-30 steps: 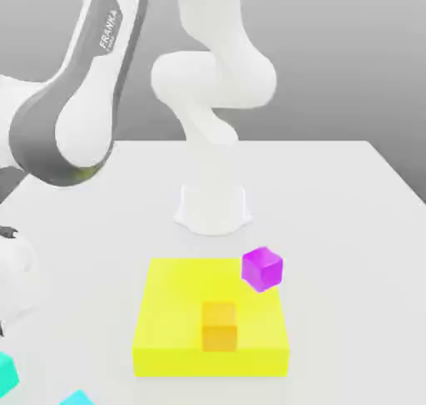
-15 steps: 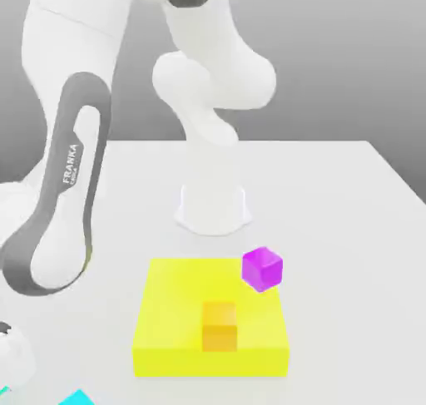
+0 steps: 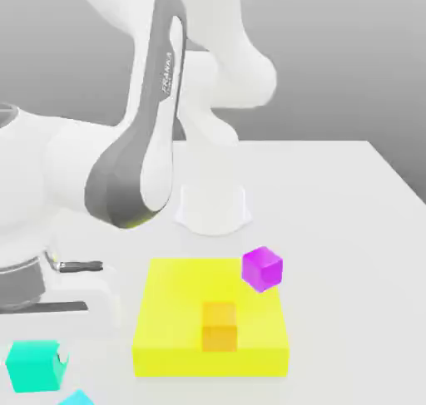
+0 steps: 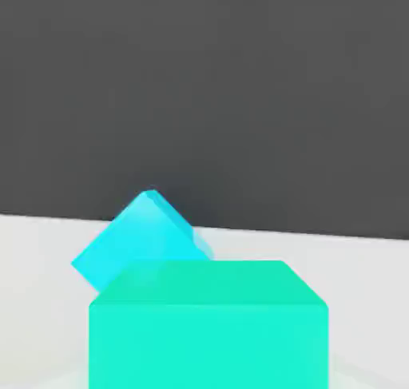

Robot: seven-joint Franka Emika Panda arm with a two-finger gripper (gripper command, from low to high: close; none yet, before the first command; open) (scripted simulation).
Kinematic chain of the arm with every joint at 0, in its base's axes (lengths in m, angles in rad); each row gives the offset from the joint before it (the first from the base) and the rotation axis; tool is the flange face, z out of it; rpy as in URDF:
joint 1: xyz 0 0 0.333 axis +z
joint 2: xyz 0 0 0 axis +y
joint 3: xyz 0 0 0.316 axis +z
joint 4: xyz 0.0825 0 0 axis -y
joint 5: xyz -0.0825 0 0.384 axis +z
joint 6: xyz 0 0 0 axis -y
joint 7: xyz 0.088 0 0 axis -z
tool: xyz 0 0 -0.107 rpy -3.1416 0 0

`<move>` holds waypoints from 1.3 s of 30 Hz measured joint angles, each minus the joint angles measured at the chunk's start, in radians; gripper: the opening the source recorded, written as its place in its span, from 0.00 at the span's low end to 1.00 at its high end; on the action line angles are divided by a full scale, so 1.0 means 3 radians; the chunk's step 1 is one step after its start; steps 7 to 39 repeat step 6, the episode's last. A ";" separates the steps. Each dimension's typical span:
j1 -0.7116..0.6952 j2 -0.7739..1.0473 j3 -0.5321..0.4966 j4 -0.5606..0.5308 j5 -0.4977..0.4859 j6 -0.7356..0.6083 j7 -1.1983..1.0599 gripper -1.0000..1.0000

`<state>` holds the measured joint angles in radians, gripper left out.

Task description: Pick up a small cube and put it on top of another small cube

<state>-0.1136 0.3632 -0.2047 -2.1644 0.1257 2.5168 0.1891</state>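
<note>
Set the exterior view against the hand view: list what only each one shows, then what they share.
Exterior view alone: the white arm, the yellow slab with the orange cube on it, and the magenta cube at the slab's far corner. Hand view alone: a dark backdrop behind the table. Shared: both turquoise cubes, the near cube and the second cube.

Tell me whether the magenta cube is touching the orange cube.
Apart. In the exterior view the magenta cube sits at the yellow slab's far corner on the view's right, with bare yellow showing between it and the orange cube.
</note>
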 joint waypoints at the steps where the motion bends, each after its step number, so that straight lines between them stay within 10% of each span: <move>1: -0.0011 0.0095 0.0031 0.0006 0.0027 0.0088 -0.0042 0.00; 2: -0.0030 0.0204 0.0063 0.0013 0.0060 0.0189 -0.0075 0.00; 3: -0.0045 0.0291 0.0086 0.0018 0.0089 0.0269 -0.0100 1.00; 39: -0.0045 0.0291 0.0086 0.0018 0.0089 0.0269 -0.0100 1.00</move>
